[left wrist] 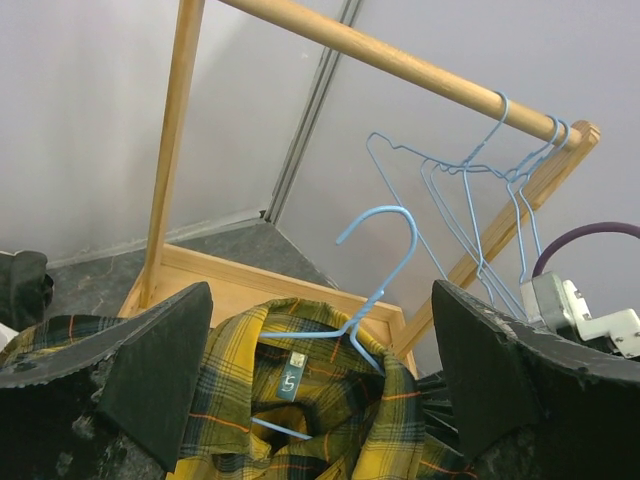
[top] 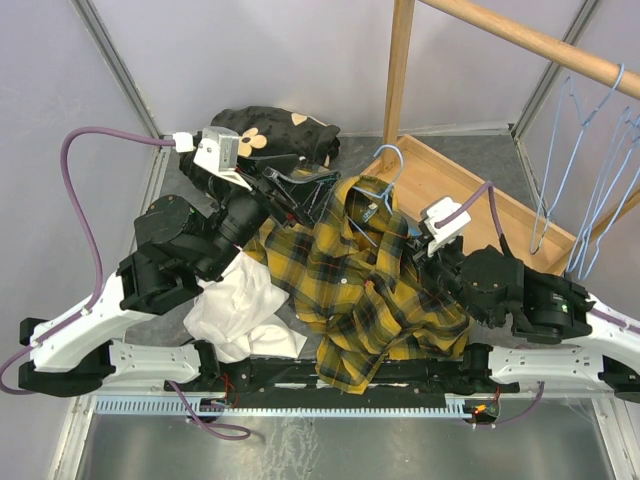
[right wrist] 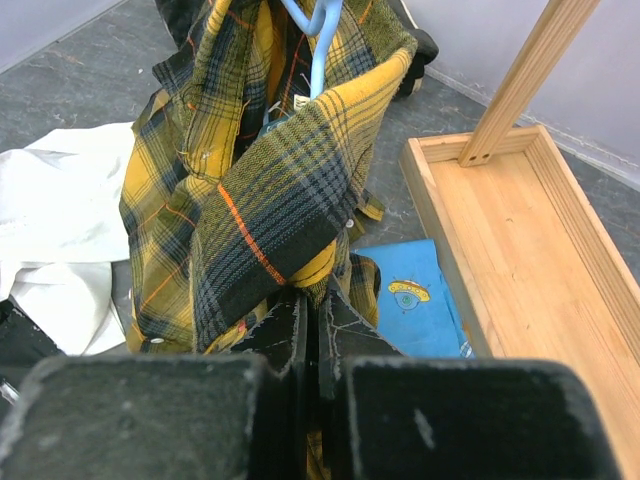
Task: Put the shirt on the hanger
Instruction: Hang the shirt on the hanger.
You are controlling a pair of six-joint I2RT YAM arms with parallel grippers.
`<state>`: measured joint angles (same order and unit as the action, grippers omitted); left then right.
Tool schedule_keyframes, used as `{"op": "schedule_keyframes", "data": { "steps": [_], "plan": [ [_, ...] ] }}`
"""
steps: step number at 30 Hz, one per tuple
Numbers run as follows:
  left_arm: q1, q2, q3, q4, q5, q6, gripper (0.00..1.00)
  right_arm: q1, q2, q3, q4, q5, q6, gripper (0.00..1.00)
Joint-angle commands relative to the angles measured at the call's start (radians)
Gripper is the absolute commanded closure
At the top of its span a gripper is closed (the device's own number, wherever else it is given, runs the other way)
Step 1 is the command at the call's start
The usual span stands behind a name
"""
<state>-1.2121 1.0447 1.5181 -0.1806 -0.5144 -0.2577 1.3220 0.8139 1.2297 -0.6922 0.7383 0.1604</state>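
Observation:
The yellow-and-black plaid shirt lies bunched between the two arms, its collar raised. A pale-blue wire hanger sits inside the collar, with its hook sticking up out of the neck. My left gripper is open, its fingers wide on either side of the collar and touching nothing; from above, the left gripper is just left of the collar. My right gripper is shut on a fold of the shirt below the collar, at the garment's right side.
A white garment lies by the left arm and a black flowered cloth at the back. A wooden rail carries spare blue hangers over a wooden base tray. A blue printed cloth shows under the shirt.

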Motion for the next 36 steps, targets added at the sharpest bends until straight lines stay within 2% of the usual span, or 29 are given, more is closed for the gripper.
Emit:
{"op": "schedule_keyframes", "data": {
  "steps": [1, 5, 11, 13, 17, 24, 30, 36],
  "plan": [
    [0.001, -0.011, 0.04, 0.019, 0.02, -0.031, 0.04, 0.0, 0.015, 0.011, 0.044, 0.006, 0.005, 1.0],
    [0.001, -0.01, 0.03, 0.042, 0.041, -0.034, 0.03, 0.001, 0.02, 0.005, 0.049, 0.0, 0.005, 1.0],
    [0.001, -0.011, 0.066, -0.009, 0.032, -0.033, 0.0, 0.0, 0.03, 0.013, 0.037, -0.024, 0.006, 1.0],
    [0.002, -0.03, 0.061, -0.017, 0.049, -0.002, 0.01, 0.0, 0.027, 0.017, 0.034, -0.044, 0.0, 1.0],
    [0.002, -0.106, -0.042, -0.028, 0.083, 0.121, 0.01, 0.0, 0.015, 0.024, 0.027, -0.134, -0.031, 1.0],
    [0.002, -0.224, -0.189, -0.265, 0.189, 0.326, 0.01, 0.0, -0.005, 0.051, -0.025, -0.318, -0.067, 1.0],
    [0.002, -0.255, -0.183, -0.476, 0.252, 0.463, 0.01, 0.0, -0.039, 0.049, -0.06, -0.448, -0.07, 1.0],
    [0.001, -0.241, -0.147, -0.55, 0.27, 0.546, 0.01, 0.0, -0.033, 0.066, -0.1, -0.594, -0.068, 1.0]
  ]
}}
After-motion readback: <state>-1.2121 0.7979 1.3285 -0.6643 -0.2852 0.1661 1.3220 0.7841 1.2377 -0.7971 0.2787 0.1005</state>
